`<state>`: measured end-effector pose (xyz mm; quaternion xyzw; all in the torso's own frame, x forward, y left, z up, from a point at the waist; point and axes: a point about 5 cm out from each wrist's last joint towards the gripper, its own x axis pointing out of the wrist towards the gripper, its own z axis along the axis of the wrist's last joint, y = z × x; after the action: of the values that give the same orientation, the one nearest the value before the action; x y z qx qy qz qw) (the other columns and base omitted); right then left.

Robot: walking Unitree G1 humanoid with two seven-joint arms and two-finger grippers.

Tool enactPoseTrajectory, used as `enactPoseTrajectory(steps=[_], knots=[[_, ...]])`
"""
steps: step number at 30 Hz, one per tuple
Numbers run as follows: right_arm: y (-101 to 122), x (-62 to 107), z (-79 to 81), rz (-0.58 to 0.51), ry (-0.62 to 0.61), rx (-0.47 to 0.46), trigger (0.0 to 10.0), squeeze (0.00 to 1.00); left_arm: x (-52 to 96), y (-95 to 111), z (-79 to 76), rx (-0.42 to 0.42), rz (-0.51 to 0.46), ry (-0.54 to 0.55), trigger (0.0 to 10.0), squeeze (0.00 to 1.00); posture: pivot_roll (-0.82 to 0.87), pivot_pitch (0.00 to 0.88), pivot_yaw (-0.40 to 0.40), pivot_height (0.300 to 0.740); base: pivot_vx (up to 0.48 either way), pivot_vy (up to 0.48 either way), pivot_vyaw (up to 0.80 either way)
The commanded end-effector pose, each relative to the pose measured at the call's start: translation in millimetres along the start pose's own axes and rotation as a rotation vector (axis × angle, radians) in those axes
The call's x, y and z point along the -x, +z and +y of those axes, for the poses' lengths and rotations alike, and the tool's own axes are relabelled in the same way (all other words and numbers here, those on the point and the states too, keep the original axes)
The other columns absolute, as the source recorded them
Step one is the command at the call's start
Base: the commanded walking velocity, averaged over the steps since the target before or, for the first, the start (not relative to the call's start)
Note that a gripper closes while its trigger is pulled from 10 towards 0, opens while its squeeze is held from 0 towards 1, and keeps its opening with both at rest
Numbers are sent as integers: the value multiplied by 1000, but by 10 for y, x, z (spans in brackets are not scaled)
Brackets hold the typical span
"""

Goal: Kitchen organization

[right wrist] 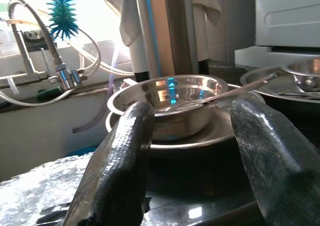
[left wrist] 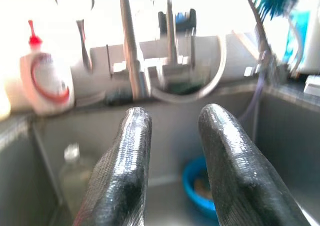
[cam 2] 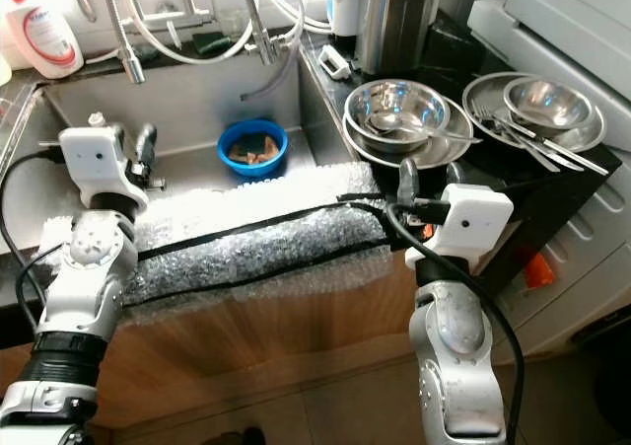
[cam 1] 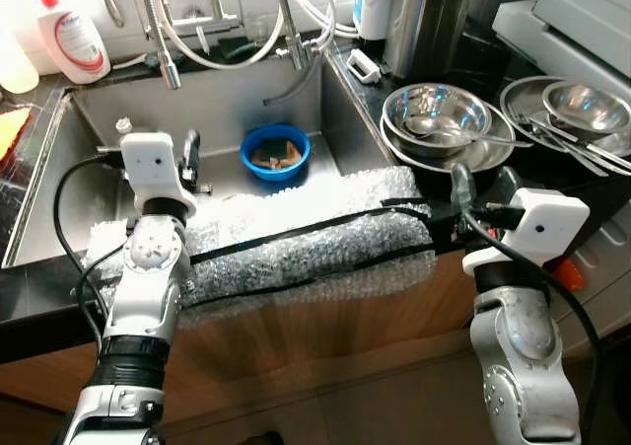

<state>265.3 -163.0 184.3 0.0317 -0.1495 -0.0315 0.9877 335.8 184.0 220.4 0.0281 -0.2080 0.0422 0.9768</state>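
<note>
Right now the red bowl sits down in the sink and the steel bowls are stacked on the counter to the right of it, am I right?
Not quite: the bowl in the sink is blue, not red, as the left eye view shows. The rest holds: the steel bowls are stacked on the dark counter to the right of the sink.

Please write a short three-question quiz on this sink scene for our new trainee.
1. True or false: the blue bowl sits inside the sink.
2. What does the right gripper face? A) soap bottle B) steel bowl C) brush
3. Fill in: a ____ lies in the steel bowl on the plate.

Key
1. True.
2. B; the open fingers frame it.
3. Spoon. The left gripper is open above the sink.
</note>
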Motion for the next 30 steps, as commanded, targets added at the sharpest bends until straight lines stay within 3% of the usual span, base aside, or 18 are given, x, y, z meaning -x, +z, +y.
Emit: enactPoseTrajectory(steps=[1,6,11,17,22,30], knots=[[-19,-9,-14,8,-15,3,10000,0,19,46,68,-46,-23,3,10000,0,-86,66,68,740,0,0,0],[-17,-33,-68,8,-43,15,10000,0,63,69,149,-80,-30,-3,10000,0,-86,87,69,740,0,0,0],[1,-41,-125,1,-65,34,10000,0,273,2,297,-127,4,-1,10000,0,-88,107,68,740,0,0,0],[14,-35,-231,2,-76,75,10000,0,447,114,514,-203,-8,12,10000,0,-85,126,65,740,0,0,0],[22,-42,-245,0,-81,75,10000,0,558,112,554,-216,15,30,10000,0,-83,128,60,740,0,0,0],[17,-54,-270,4,-79,82,10000,0,636,131,451,-209,29,10,10000,0,-91,135,47,740,0,0,0]])
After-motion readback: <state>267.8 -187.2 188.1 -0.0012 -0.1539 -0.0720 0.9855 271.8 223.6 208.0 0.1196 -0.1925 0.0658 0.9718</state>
